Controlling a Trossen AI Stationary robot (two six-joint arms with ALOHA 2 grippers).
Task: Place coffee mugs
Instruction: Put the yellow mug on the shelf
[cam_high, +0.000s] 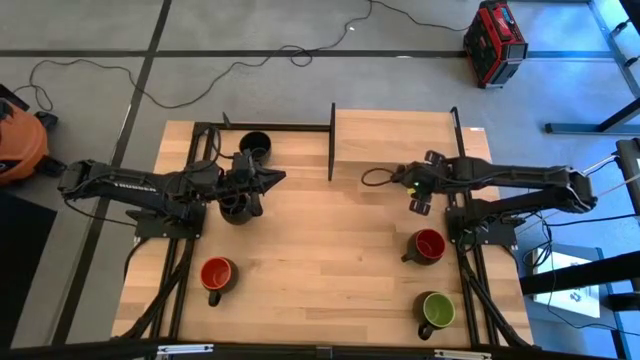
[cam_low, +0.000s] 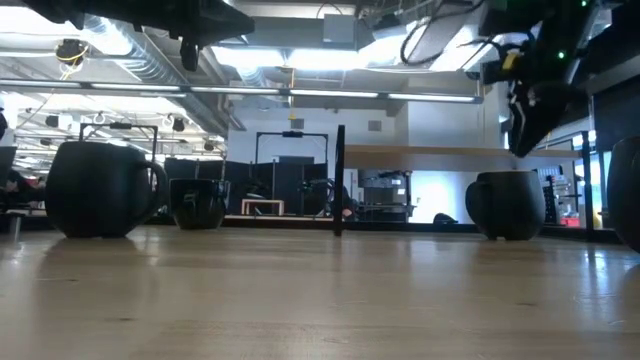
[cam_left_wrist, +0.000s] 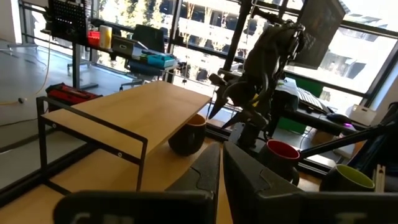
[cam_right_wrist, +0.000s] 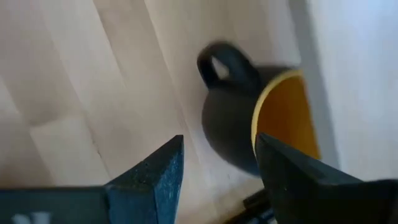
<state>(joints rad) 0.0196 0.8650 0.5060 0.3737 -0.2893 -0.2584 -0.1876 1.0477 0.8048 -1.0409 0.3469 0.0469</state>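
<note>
Right end effector (cam_right_wrist: 217, 165) is hanging over the worktop (cam_high: 320, 250) with its two fingers spread and nothing between them. Just beyond its tips the yellow-lined mug (cam_right_wrist: 261, 115) is sitting under the edge of the low shelf (cam_high: 392, 130), handle turned toward the open worktop. The step in hand, as I read it, is the approach to this mug: the jaws are lining up but not yet around it. The next move calls for lowering and closing on the rim or wall without knocking the shelf leg.

Left end effector (cam_high: 240, 190) is hovering directly above a black mug (cam_high: 236, 210); in its own wrist view the fingers look nearly closed and grasping nothing, though I cannot tell for certain.

Farther from the right end effector, toward the front edge, a red-lined mug (cam_high: 428, 245) is standing close by, and the green-lined mug (cam_high: 437, 311) beyond that. Across the worktop, another red-lined mug (cam_high: 217, 274) is resting near the front left, and a second black mug (cam_high: 255, 145) is waiting at the back, behind the left end effector.
</note>
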